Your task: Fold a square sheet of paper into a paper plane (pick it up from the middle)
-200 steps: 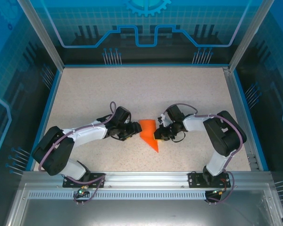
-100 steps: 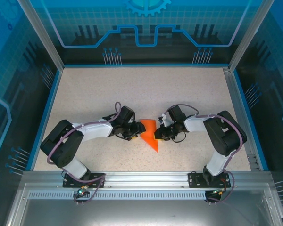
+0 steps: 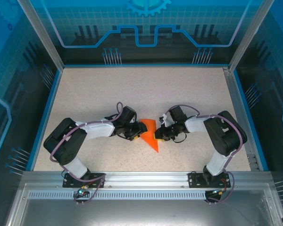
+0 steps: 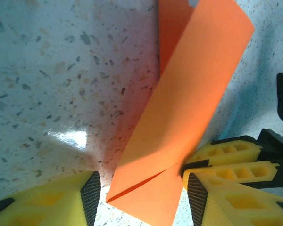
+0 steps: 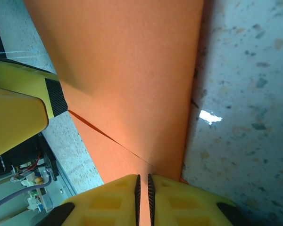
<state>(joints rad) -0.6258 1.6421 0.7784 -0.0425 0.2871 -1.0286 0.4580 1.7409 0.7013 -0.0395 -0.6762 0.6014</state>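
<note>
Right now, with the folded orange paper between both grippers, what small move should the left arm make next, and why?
Probably close the left gripper on the orange paper: its jaws stand open with the paper's corner between them, while the right gripper pinches the other edge.

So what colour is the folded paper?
The paper is plain bright orange, clearest in the right wrist view.
</note>
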